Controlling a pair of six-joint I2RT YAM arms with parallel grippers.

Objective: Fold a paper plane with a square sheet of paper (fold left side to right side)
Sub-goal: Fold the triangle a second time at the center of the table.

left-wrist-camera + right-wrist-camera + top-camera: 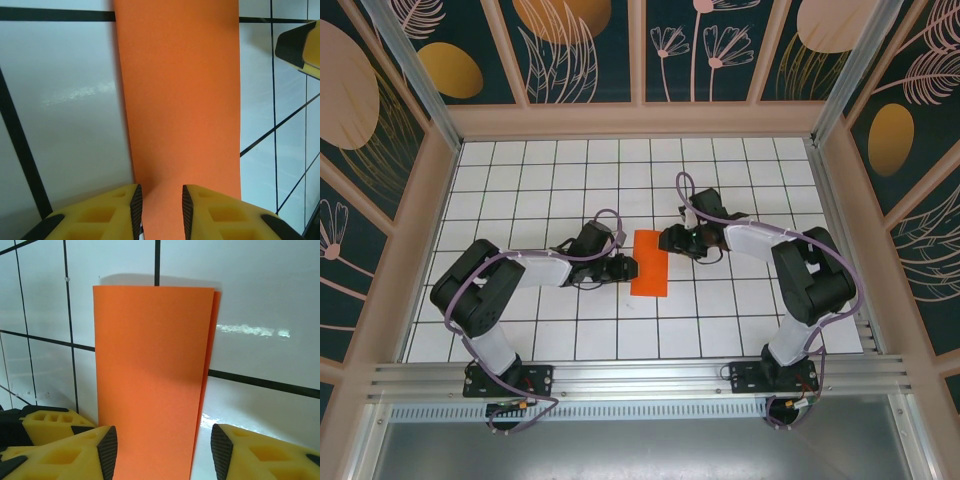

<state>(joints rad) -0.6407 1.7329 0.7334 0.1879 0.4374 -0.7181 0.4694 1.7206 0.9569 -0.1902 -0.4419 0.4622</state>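
The square sheet of paper (649, 262) lies folded into a narrow orange rectangle in the middle of the table. In the right wrist view the sheet of paper (150, 365) shows two layers, the lower one peeking out along the right edge. My left gripper (628, 268) is low at the strip's near left edge. Its jaws (160, 210) stand narrowly apart over the paper (180, 100), nothing pinched between them. My right gripper (667, 240) is at the strip's far right end, partly open, its fingers straddling the paper's width.
White tiles with black grid lines cover the table (520, 200), with wooden walls round it. A fingertip of the right gripper (300, 47) shows in the left wrist view. The left gripper's fingers (45, 420) show at the lower left of the right wrist view.
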